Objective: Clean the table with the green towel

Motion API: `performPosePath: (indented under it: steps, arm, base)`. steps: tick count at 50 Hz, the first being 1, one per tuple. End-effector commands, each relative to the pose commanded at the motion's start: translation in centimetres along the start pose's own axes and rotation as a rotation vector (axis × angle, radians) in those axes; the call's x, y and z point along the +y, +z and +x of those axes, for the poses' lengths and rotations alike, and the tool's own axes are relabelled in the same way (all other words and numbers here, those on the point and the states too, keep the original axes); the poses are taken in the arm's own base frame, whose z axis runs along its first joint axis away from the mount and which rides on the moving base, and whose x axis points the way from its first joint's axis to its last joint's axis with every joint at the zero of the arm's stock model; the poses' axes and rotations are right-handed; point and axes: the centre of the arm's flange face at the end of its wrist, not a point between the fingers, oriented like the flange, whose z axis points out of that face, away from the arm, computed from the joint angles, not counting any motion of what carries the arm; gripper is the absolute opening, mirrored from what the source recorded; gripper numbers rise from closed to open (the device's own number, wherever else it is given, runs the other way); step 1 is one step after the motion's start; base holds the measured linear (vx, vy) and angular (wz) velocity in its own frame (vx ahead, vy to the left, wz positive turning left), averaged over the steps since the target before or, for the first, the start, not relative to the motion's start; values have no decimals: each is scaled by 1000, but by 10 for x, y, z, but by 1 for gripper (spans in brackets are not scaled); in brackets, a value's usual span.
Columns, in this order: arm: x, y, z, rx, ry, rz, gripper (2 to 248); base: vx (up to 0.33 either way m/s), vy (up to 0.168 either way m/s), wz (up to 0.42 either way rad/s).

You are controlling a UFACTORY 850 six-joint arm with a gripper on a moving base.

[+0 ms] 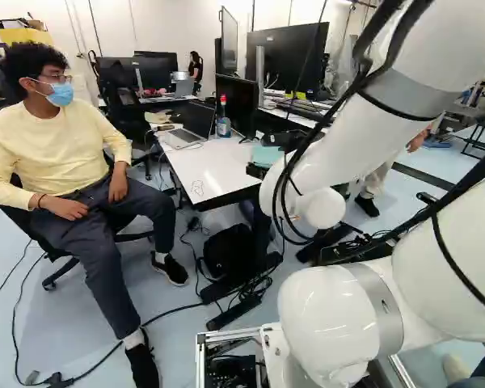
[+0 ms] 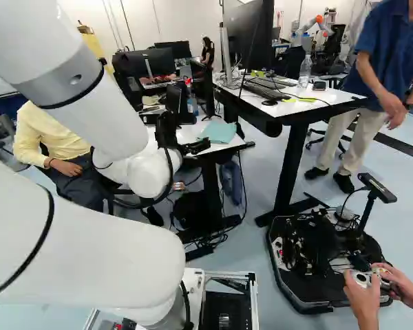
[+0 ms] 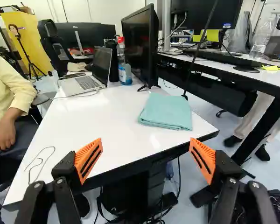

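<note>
My gripper [image 2: 193, 146] is in front of the near edge of the white table in the right base view. The wrist view shows the gripper [image 3: 146, 157] open, its orange-padded fingers wide apart and nothing between them. Ahead of it, a folded green towel [image 3: 167, 111] lies flat near the corner of the white table [image 3: 100, 135], apart from the fingers and more towards the right-hand one. The same towel [image 2: 219, 130] appears behind the gripper in the right base view.
On the table stand a laptop [image 3: 91, 77], a blue-labelled bottle [image 3: 124, 70] and a monitor [image 3: 141, 46]; a thin cable [image 3: 39, 161] lies near its edge. A seated person [image 1: 65, 153] is beside it. Another desk [image 2: 296, 103] adjoins. A wheeled base [image 2: 323, 258] stands on the floor, right.
</note>
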Motion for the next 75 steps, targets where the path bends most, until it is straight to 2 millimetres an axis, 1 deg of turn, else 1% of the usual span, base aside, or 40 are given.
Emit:
performPosePath:
  steps: [24,39,75]
  arm:
    - [4,27,30,1,3,-11,247]
    - [8,47,48,-13,6,-23,247]
    - [31,104,91,-88,17,-68,247]
  base:
    - [0,0,0]
    - [0,0,0]
    - [0,0,0]
